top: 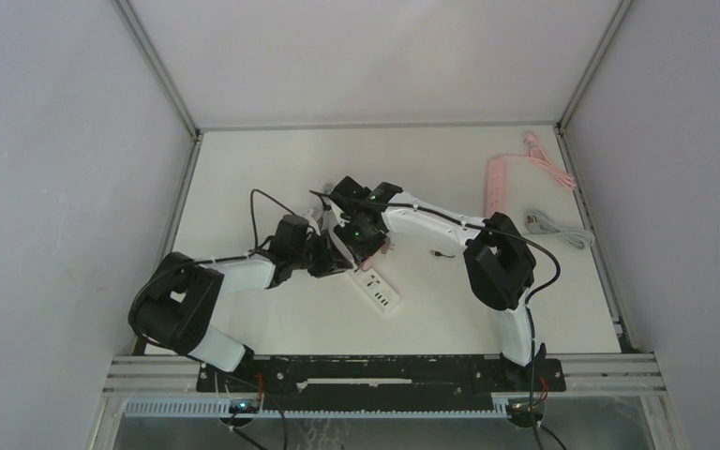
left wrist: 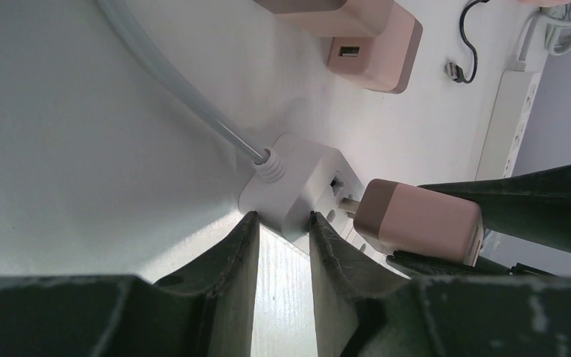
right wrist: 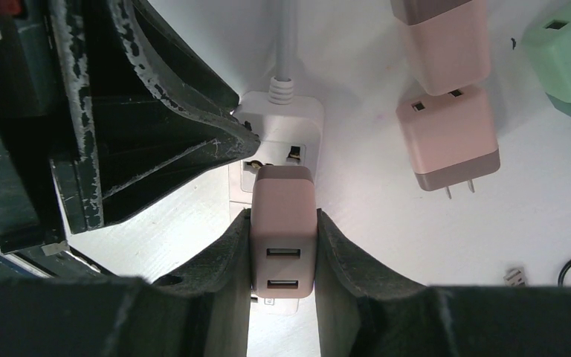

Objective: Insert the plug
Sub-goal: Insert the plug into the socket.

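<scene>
Plug held at the socket. The right gripper (right wrist: 283, 223) has its jaws clamped on the sides of the pink box-shaped two-port USB charger (right wrist: 282, 197). The charger's metal prongs meet a socket of the white plastic power strip (top: 380, 292), and part of them remains exposed. The strip lies near the middle of the white tabletop (top: 291, 169), running toward 5 o'clock in the top view. The left gripper (left wrist: 282, 221), reaching in from 9 o'clock, has its jaws part open at the strip's cord end. A spare pink charger (right wrist: 450, 141) lies at 2 o'clock of the held one, a green charger (right wrist: 569, 71) at 2 o'clock. A pink power strip (top: 497, 185) lies at 2 o'clock of the white one.
</scene>
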Tool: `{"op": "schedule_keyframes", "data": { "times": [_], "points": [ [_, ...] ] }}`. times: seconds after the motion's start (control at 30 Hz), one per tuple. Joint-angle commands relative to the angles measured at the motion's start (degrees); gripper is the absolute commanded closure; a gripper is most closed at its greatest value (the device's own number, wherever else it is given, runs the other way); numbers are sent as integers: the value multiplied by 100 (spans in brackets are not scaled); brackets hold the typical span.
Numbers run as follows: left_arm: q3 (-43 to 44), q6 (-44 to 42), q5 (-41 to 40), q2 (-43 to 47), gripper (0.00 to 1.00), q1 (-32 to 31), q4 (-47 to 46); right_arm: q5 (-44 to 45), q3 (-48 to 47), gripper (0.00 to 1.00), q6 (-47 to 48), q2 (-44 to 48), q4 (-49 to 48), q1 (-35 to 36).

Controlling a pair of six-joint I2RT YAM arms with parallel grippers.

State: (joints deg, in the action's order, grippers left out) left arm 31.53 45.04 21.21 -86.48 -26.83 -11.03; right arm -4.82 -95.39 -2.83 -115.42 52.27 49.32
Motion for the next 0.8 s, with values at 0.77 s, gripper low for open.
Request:
{"op": "schedule_keyframes", "data": {
  "times": [0.77],
  "points": [
    [19,-109,-55,-141,66,-55,233,267,-252,100,72,-201,-162,82]
  ]
}}
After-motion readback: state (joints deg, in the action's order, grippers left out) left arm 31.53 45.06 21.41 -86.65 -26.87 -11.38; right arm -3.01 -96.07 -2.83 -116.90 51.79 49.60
